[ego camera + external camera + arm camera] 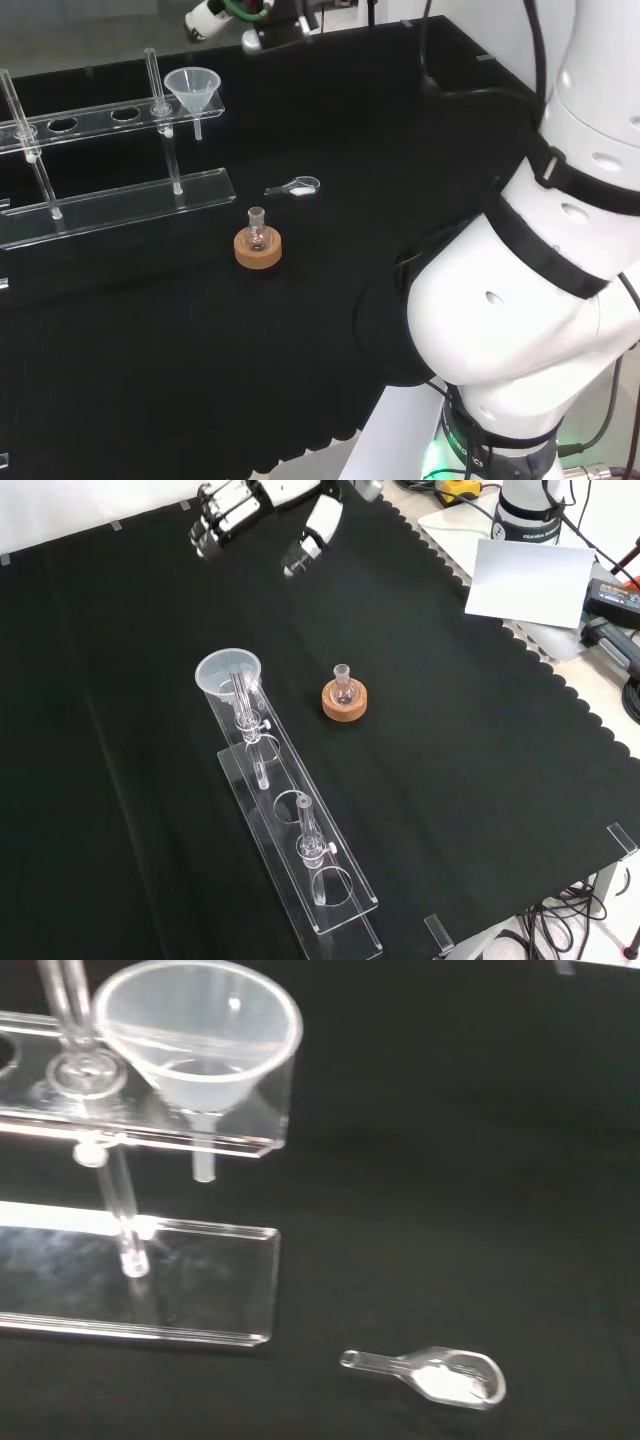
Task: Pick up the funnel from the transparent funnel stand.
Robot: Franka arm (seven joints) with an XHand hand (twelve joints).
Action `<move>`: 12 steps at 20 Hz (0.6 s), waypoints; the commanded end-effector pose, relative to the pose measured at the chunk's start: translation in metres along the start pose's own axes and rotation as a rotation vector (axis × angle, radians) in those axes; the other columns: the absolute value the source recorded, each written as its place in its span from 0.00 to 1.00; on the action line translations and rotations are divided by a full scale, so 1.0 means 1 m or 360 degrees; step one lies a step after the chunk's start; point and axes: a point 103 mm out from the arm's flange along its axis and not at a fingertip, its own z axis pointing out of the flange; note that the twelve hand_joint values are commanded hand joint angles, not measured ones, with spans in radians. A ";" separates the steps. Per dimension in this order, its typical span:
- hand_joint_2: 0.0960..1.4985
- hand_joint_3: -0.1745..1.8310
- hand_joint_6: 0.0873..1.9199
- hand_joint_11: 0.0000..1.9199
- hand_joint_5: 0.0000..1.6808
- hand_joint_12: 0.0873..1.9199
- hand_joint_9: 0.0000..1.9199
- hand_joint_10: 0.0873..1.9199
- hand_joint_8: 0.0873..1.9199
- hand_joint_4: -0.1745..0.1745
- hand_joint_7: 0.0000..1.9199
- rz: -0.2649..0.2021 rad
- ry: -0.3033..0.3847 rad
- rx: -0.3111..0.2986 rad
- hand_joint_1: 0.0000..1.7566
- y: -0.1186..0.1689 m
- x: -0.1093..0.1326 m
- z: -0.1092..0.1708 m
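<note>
A clear plastic funnel (192,88) sits in the end hole of the transparent stand's upper shelf (100,118), its stem hanging below. From the front, the funnel (228,670) is at the far end of the stand (300,865). In the wrist view the funnel (196,1035) is close, above the stand's base plate (150,1280). The hand (250,510) hovers high at the far edge of the cloth, apart from the funnel, its fingers (215,522) relaxed and holding nothing. A part of the hand (212,14) shows at the top of the head view.
A small round flask on a cork ring (258,246) stands in mid-cloth, to the right of the stand in the front view (345,696). A small clear scoop with white powder (296,186) (440,1375) lies beyond it. Two glass rods (160,100) stand in the rack. White paper (528,580) lies off the cloth.
</note>
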 end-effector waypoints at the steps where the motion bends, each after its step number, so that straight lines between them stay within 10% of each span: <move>1: 0.60 0.23 0.00 0.03 0.06 0.73 0.10 0.33 0.18 0.58 0.03 -0.0082 -0.0038 0.0135 0.24 0.044 0.033 0.018; 12: 0.47 0.25 0.00 0.07 0.00 0.77 0.06 0.39 0.15 0.54 0.00 -0.0060 -0.0129 0.0302 0.30 0.076 0.049 0.038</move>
